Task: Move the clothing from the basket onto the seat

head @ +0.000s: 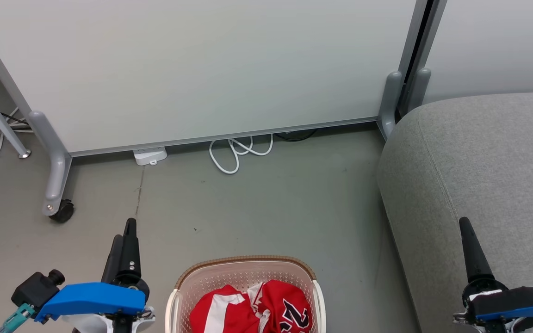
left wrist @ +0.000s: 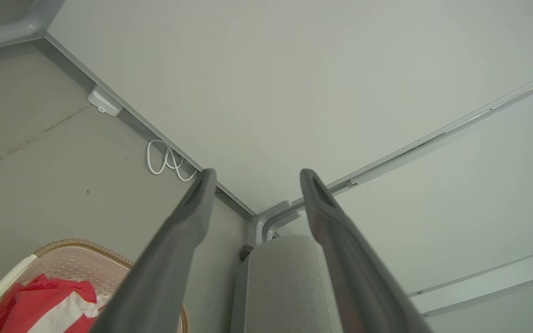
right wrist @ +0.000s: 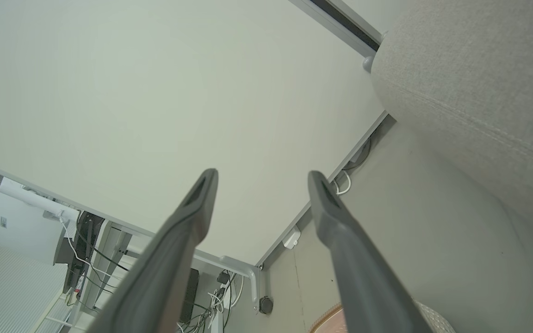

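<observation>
Clothing [head: 252, 307] in basket [head: 246, 265] between left end effector [left wrist: 258, 175] and right end effector [right wrist: 263, 175], both forward-aimed, wide open, empty.

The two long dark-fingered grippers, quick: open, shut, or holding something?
Left gripper, long dark fingers: open, empty.
Right gripper, long dark fingers: open, empty.

Crumpled red-and-white clothing [head: 252, 307] fills the cream basket [head: 181, 286] on the floor, beside the grey seat [head: 479, 157].
</observation>
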